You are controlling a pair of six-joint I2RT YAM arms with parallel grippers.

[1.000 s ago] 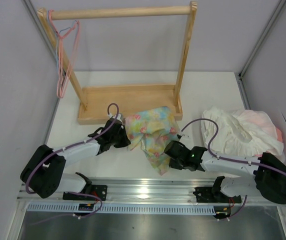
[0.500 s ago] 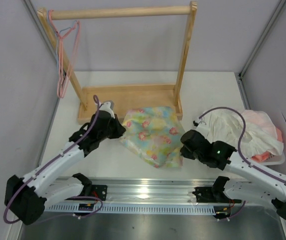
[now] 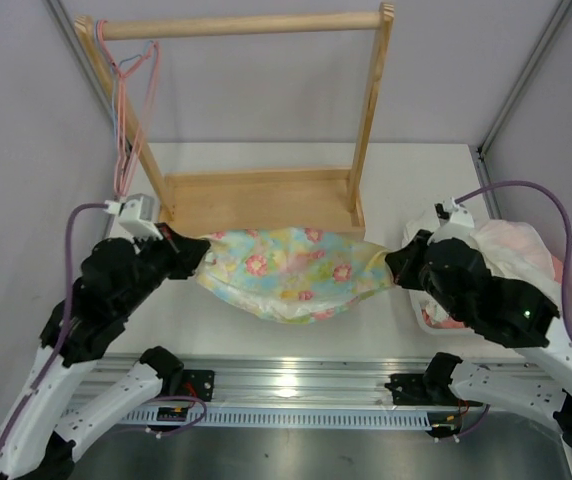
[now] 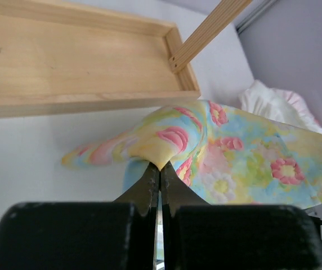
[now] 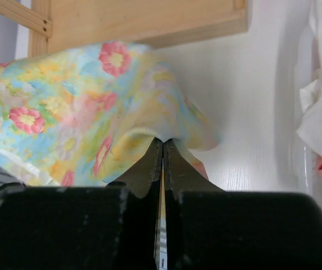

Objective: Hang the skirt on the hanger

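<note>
Above the white worktop (image 3: 406, 180), in front of the pale wooden clothes rack (image 3: 256, 200), the soft pastel yellow, blue and green flowered cloth skirt (image 3: 286, 272) hangs stretched between the arms, sagging in the middle. The thin pale pink wire hanger (image 3: 121, 170) hangs at the rack's left end, well apart. The left pincer (image 3: 191, 252) and right pincer (image 3: 396, 262) each clench a skirt edge; an even pull and level hands should hold the cloth spread on the way to the hanger

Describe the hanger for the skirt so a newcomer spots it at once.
Find the wooden rack at the back of the table. Thin wire hangers hang from the left end of its top rail. Ours is the pale pink hanger, not the thin blue hanger beside it.
</note>
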